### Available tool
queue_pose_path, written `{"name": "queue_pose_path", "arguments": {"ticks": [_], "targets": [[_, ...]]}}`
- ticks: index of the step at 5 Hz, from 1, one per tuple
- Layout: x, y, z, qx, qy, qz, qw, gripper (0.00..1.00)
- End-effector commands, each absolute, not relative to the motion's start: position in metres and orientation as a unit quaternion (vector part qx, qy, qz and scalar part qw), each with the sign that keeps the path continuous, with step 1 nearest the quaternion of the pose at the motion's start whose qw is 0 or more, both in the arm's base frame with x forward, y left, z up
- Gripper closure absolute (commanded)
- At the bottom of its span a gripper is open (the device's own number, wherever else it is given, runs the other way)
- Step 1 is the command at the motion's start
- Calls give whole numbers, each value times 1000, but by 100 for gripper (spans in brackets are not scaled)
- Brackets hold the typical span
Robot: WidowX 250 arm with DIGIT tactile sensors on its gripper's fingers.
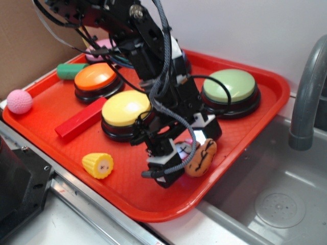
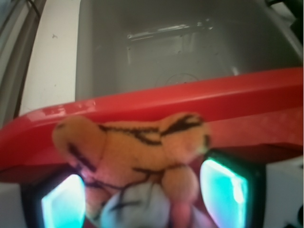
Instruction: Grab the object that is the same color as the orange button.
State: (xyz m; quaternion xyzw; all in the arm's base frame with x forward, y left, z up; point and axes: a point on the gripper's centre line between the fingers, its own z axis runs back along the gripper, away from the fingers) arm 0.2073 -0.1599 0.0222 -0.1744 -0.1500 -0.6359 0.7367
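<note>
- The plush tiger (image 1: 200,157) is seen low and right of centre in the exterior view, lying on the red tray (image 1: 258,120) near its front rim, just beside the sink (image 1: 271,204)
- In the wrist view the tiger (image 2: 137,156) fills the lower middle of the frame, with a lit pad on either side: one pad (image 2: 61,206) at lower left, the other (image 2: 225,190) at lower right
- The tool (image 1: 186,153) is lowered over the toy with its jaws apart and the tiger between them; whether the pads already touch the plush cannot be told
- The orange button (image 1: 95,79), which sets the colour to be matched, stands at upper left of the exterior view, well apart from the tiger; the yellow button (image 1: 125,109) and the green button (image 1: 230,87) lie nearer the arm
- The yellow corn-shaped toy (image 1: 98,165), lower left of centre, is not the match and should be left alone
- The step in hand is judged to be the closing of the jaws on the toy
- The toy appears to sit somewhat toward the left pad in the wrist view, so a slight centring before closing is advised
- The jaws should be closed across the body rather than a limb, since soft plush is likely to squash and slip
- A straight upward lift is suggested once the grip is firm, so that the tray rim is cleared
</note>
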Motion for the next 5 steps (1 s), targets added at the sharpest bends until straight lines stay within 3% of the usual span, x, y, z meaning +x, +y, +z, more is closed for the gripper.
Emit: {"name": "queue_pose_path", "arguments": {"ticks": [1,2,3,5], "targets": [[197,-163,37,-155,-168,-638,735,100],[199,-158,46,-142,-167,-621,752,100],[210,-146,72,-68,-103,-554,823,100],[216,-108,134,7,-40,-338,940,100]]}}
